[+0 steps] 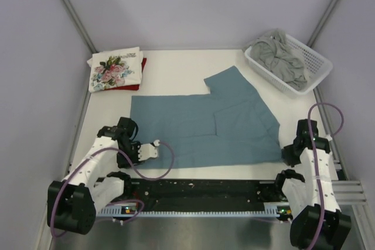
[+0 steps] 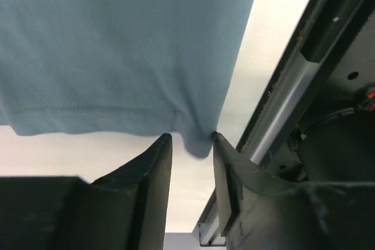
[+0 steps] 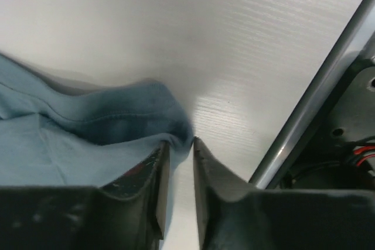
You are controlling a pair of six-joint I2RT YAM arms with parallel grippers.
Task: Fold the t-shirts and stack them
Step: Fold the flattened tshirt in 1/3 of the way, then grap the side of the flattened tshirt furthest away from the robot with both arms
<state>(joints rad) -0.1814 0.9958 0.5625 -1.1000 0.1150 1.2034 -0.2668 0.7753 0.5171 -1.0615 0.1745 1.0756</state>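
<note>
Teal cloth at both sets of tips. At the left end effector, lower centre of the left wrist view: spread apart, with the shirt's hemmed corner loose in the gap and brushing one finger. At the right end effector, lower centre of its own view: partly open and widening, a bunched hem right at the tips; cannot tell whether pinched.

Outward: teal shirt flat across the middle of the counter, partly folded, one sleeve pointing to upper centre. Upper left: floral shirt folded on top of a dark red shirt. Upper right: grey shirt heaped in the basket.

Risks, as a guess: pulling away with cloth snagged on a finger, dragging a near corner and undoing the fold; lifting on the right with a weak hold, letting the hem slip and leaving the edges uneven.
</note>
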